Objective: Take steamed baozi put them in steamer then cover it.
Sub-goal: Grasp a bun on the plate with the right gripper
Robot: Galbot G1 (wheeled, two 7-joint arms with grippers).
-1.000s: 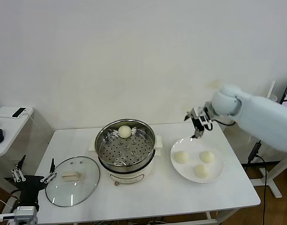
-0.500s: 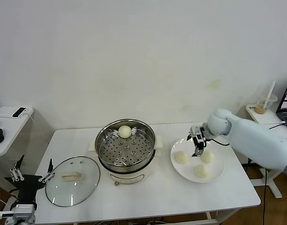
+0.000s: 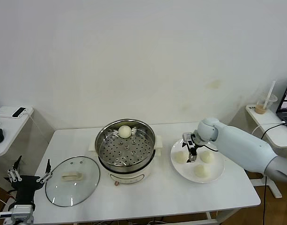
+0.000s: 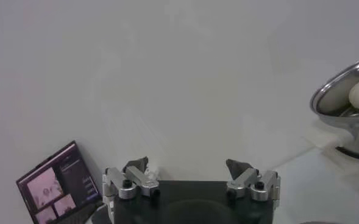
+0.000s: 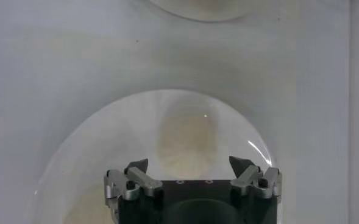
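Note:
The steamer (image 3: 126, 145) stands mid-table with one baozi (image 3: 125, 131) on its perforated tray. Three more baozi lie on a white plate (image 3: 217, 169) to its right: one on the side nearest the steamer (image 3: 180, 157), one on the far side (image 3: 207, 156), one at the front (image 3: 202, 171). My right gripper (image 3: 190, 149) hangs open low over the plate, beside the one nearest the steamer. In the right wrist view a baozi (image 5: 188, 139) lies just ahead of the open right gripper (image 5: 189, 165), nothing held. The cover (image 3: 72, 180) lies flat on the table left of the steamer. My left gripper (image 3: 28, 176) waits open off the table's front-left corner.
A low side table with a phone (image 3: 18, 111) stands at the far left. Another side table with a cup and straw (image 3: 264, 105) is at the far right. The left wrist view shows the steamer's rim (image 4: 341, 100) and a small screen (image 4: 60, 182).
My right gripper has come down and toward the steamer, from above the plate's far edge to just over the plate beside a baozi. The left arm has barely moved.

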